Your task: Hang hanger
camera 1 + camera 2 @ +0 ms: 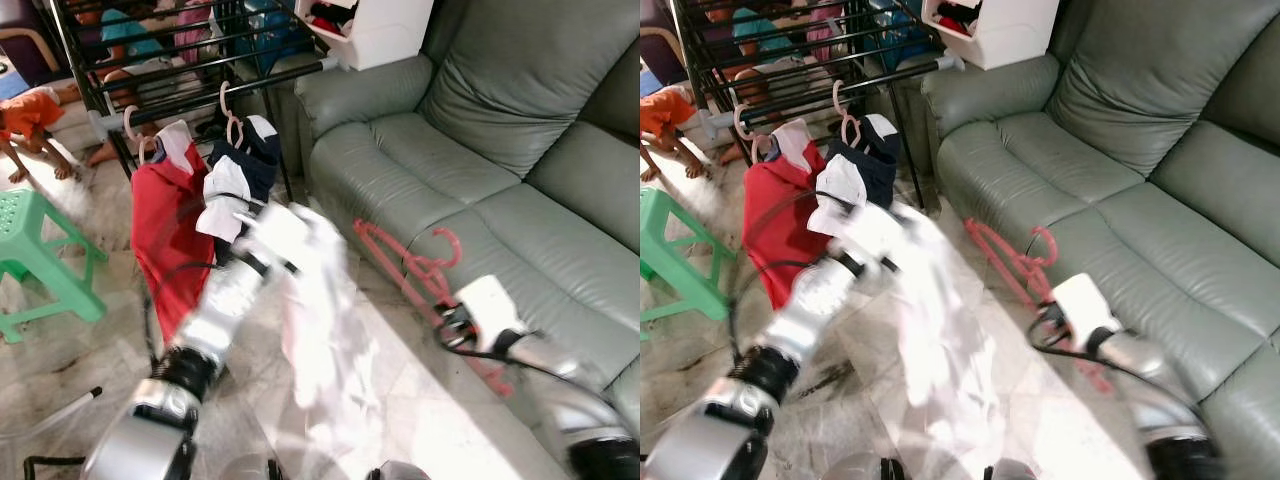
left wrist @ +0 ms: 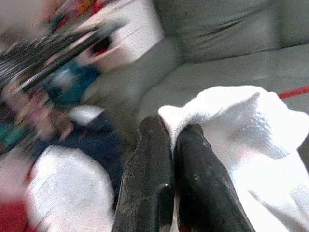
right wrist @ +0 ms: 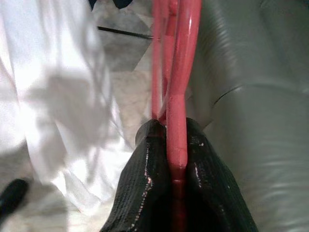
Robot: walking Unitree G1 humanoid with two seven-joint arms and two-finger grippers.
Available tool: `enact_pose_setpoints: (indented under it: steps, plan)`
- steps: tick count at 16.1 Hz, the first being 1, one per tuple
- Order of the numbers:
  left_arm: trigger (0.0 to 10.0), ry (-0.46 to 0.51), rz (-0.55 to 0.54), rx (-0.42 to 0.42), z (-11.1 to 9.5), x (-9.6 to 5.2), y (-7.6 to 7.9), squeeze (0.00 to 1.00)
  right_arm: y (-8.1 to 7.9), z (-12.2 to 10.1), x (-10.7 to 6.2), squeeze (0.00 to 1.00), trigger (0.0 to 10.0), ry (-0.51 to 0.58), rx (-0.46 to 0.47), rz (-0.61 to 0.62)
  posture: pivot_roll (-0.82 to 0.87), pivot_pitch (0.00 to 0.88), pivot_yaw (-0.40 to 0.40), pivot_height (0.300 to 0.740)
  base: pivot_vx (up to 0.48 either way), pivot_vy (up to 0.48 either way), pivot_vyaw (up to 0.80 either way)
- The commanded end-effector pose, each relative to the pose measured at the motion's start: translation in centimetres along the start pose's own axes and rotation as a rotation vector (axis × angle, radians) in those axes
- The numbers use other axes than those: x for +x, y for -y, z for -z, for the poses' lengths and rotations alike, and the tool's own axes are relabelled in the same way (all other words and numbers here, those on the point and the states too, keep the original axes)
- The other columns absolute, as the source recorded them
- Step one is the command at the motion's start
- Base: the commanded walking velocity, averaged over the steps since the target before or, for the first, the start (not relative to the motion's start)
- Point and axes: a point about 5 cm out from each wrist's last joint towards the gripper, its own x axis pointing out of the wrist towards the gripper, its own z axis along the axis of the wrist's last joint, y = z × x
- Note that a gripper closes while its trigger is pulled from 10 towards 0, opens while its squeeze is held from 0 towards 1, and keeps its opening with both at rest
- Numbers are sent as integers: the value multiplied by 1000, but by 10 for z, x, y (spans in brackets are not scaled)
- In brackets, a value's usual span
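My right gripper (image 3: pixel 170 133) is shut on a red plastic hanger (image 1: pixel 415 275), held low in front of the green sofa (image 1: pixel 480 170). My left gripper (image 2: pixel 173 133) is shut on a white garment (image 1: pixel 320 320) that hangs down over the floor between the arms. The black drying rack (image 1: pixel 190 60) stands at the back left. On its rail hang a red garment (image 1: pixel 165 235) and a navy-and-white one (image 1: pixel 240 175) on pale pink hangers (image 1: pixel 232 122). The eye views are blurred by motion.
A green plastic stool (image 1: pixel 40 255) stands at the left on the marble floor. A person in an orange top (image 1: pixel 30 115) is on the floor at the far left. A white box (image 1: pixel 375 30) sits above the sofa arm.
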Motion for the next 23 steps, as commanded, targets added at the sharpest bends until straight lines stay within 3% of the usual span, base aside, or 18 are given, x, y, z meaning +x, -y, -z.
enact_pose_setpoints:
  steps: [1,3,9,14,18,23]
  plan:
    - [10000,-16,-81,-131,-5,5,-17,0,3,-14,-6,0,10000,35,-86,-75,-78,0,43,740,0,0,0]
    - [10000,-33,-93,-190,-7,9,-18,0,3,-16,-11,0,10000,15,-154,-150,-77,0,46,740,0,0,0]
    - [10000,-60,-143,-197,-15,17,-26,0,-11,-21,-32,0,10000,-53,-213,-416,-75,0,53,740,0,0,0]
    - [10000,-47,-89,-187,-19,16,-21,0,5,-28,-24,0,10000,-10,-227,-281,-72,0,52,740,0,0,0]
    - [10000,-33,-53,-207,-23,15,-11,0,3,-29,-17,0,10000,-1,-214,-300,-66,0,40,740,0,0,0]
    - [10000,-34,-45,-190,-25,15,-7,0,5,-30,-20,0,10000,-9,-222,-322,-70,0,36,740,0,0,0]
